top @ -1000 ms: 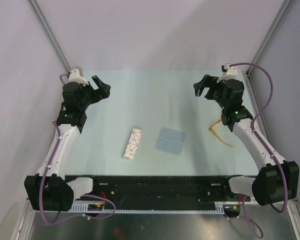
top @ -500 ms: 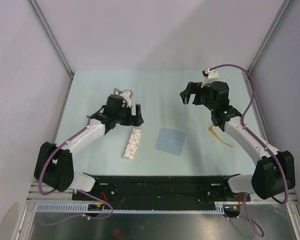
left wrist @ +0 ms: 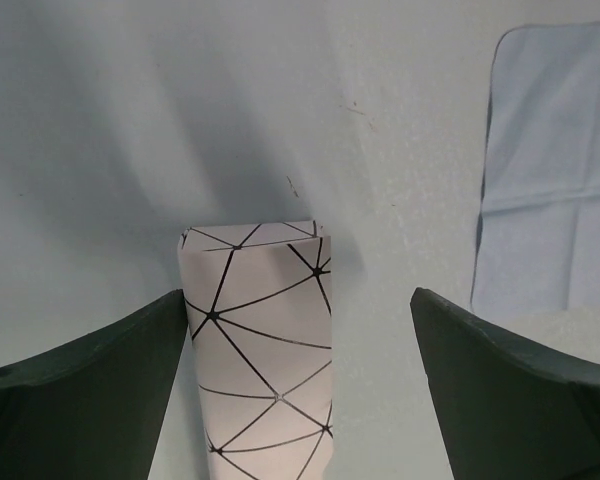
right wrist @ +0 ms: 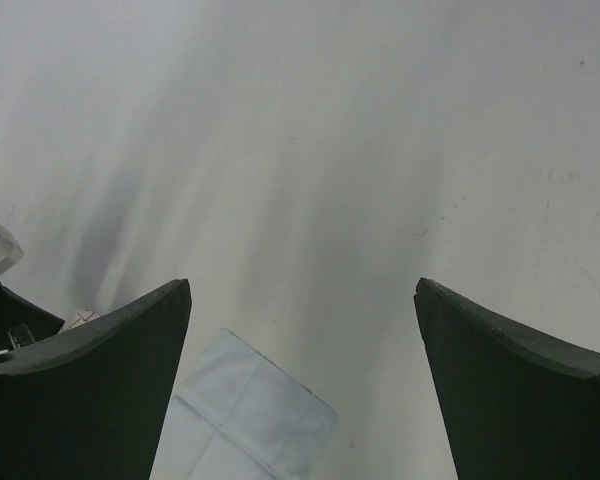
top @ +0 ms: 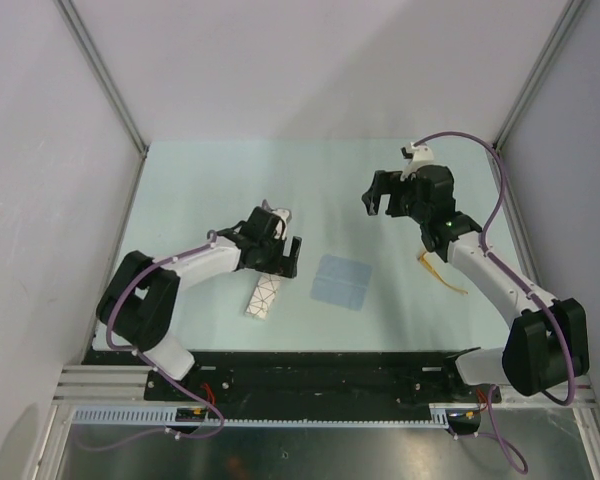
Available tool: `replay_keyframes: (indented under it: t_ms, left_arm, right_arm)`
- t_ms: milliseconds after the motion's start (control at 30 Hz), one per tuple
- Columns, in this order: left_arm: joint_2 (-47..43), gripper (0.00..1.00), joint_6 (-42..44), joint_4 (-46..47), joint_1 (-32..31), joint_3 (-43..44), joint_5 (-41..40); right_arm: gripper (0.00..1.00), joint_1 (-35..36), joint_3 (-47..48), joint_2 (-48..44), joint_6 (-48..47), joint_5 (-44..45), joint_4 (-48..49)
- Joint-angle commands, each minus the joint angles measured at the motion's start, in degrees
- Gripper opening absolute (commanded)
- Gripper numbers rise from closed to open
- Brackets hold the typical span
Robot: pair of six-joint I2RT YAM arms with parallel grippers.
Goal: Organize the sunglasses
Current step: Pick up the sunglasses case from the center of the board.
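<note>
Both tools are spread wide, holding nothing: the left tool (top: 283, 258) hangs over the far end of the white case (top: 264, 292), the right tool (top: 378, 203) above the table (top: 230, 180). The sunglasses (top: 440, 268) lie at the table's right side, partly under the right arm.

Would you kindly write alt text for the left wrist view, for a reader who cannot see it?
A white case with black triangle lines lies on the pale table between the left gripper's open dark fingers. A blue-grey cloth lies flat at the right edge of the view.
</note>
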Motion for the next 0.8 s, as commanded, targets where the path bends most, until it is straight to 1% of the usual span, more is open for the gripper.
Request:
replay_keyframes:
  t_ms: [0,133,267,367,467,500,533,567,633,667,733,767]
  left_arm:
    - [1.8,0.96,0.8,-0.3,-0.9,1.3,-0.2]
    - [1.9,0.97,0.4,-1.3,-1.0,1.8,-0.4]
    - [0.4,0.98,0.8,-2.9,-1.0,0.8,-3.0]
    - [0.0,0.93,1.1,-3.1,-1.0,-0.4,-2.9]
    - [1.2,0.84,0.5,-3.1,-1.0,-0.6,-2.8]
    - [1.4,0.78,0.3,-3.0,-1.0,-0.5,-2.9]
    - [1.6,0.75,0.2,-3.1,-1.0,-0.3,-3.0]
    - [2.1,0.67,-0.2,-3.0,-1.0,-0.2,-2.9]
    - [2.3,0.56,-0.4,-3.1,-1.0,0.4,-5.2]
    - [2.3,0.48,-0.4,-3.1,-1.0,0.8,-5.4]
    - [2.0,0.41,-0.5,-3.1,-1.0,1.6,-5.6]
    - [1.9,0.34,-0.5,-3.1,-1.0,2.0,-5.6]
  right_arm:
    - [0.99,0.0,1.3,0.4,-1.6,1.3,-0.9]
    - [1.00,-0.5,1.3,0.7,-1.7,1.0,-1.8]
    - [1.00,-0.9,1.3,1.2,-1.6,0.3,-2.5]
    - [1.00,-0.9,1.4,1.4,-1.5,0.0,-2.9]
    - [1.00,-0.9,1.3,1.5,-1.0,-0.1,-2.7]
    - [1.00,-0.9,1.4,1.5,-0.9,-0.1,-2.5]
    - [1.00,-0.9,1.3,1.5,-0.9,-0.1,-2.5]
    - [1.00,-0.9,1.3,1.4,-0.6,-0.1,-2.5]
    - [1.00,-1.0,1.3,1.2,-0.7,-0.1,-2.7]
    - [1.00,-0.9,1.3,1.1,-0.5,-0.1,-2.8]
    - [1.00,-0.9,1.3,0.6,-0.5,0.0,-3.0]
    - [1.00,-0.9,1.3,0.4,-0.5,0.0,-3.0]
